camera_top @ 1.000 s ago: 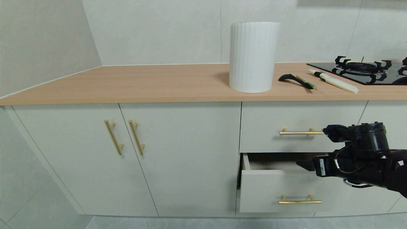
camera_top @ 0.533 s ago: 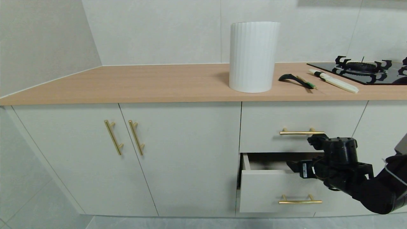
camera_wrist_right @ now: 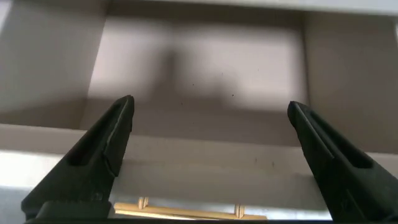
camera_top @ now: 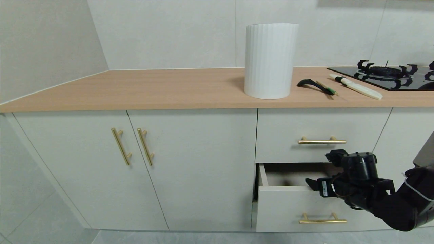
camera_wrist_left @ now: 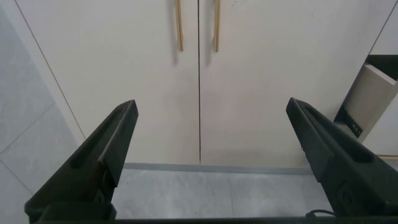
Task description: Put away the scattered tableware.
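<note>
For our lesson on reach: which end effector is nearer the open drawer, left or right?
Right. The right end effector sits at the drawer's front edge; the left end effector faces the cupboard doors beside it.

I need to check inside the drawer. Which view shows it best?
Right wrist view: it looks straight into the drawer, showing bare floor and walls. The head view shows mostly its front and a shadowed slice of interior; the left wrist view catches its front from the side.

no legible text, labels or numbers
</note>
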`<state>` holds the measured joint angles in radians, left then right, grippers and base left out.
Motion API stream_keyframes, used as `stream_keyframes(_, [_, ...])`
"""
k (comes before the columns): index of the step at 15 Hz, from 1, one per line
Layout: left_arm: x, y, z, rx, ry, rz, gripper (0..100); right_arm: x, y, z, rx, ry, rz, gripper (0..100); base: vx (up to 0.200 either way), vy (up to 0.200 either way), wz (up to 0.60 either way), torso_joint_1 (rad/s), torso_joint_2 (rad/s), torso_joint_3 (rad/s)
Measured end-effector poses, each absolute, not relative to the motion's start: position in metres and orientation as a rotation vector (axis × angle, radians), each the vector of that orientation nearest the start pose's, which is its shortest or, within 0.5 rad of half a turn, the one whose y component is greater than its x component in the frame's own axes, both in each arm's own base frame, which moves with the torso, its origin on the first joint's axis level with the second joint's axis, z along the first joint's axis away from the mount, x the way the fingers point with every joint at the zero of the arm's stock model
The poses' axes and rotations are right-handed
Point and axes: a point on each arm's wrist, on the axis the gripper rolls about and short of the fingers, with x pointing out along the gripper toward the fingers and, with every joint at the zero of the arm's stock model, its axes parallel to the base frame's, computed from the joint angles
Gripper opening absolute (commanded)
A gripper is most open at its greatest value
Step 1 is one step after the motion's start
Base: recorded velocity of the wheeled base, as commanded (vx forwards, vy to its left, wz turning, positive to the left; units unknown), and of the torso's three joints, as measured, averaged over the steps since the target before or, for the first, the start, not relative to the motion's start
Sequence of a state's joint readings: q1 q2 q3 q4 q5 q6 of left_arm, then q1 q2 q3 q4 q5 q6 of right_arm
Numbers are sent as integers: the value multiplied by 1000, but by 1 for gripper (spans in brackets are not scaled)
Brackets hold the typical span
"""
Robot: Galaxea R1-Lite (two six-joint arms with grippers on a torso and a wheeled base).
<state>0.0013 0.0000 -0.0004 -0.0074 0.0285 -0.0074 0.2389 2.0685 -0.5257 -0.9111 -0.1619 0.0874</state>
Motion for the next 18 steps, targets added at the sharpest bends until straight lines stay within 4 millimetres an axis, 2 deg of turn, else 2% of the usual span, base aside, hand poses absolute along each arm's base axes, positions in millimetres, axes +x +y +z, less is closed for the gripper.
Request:
stream_keyframes(3, [-23,1,76,-8,-8,30,100,288,67,36,-53,708,67,100,0,0,0,0,0,0])
stream_keyframes(10, [-23,1,76,-8,-8,30,100,251,64,71,-139,865,210,100,0,0,0,0,0,0])
stream_keyframes(18, [-23,1,76,-8,-8,30,100,211,68,79,-330,1060,338,100,0,0,0,0,0,0])
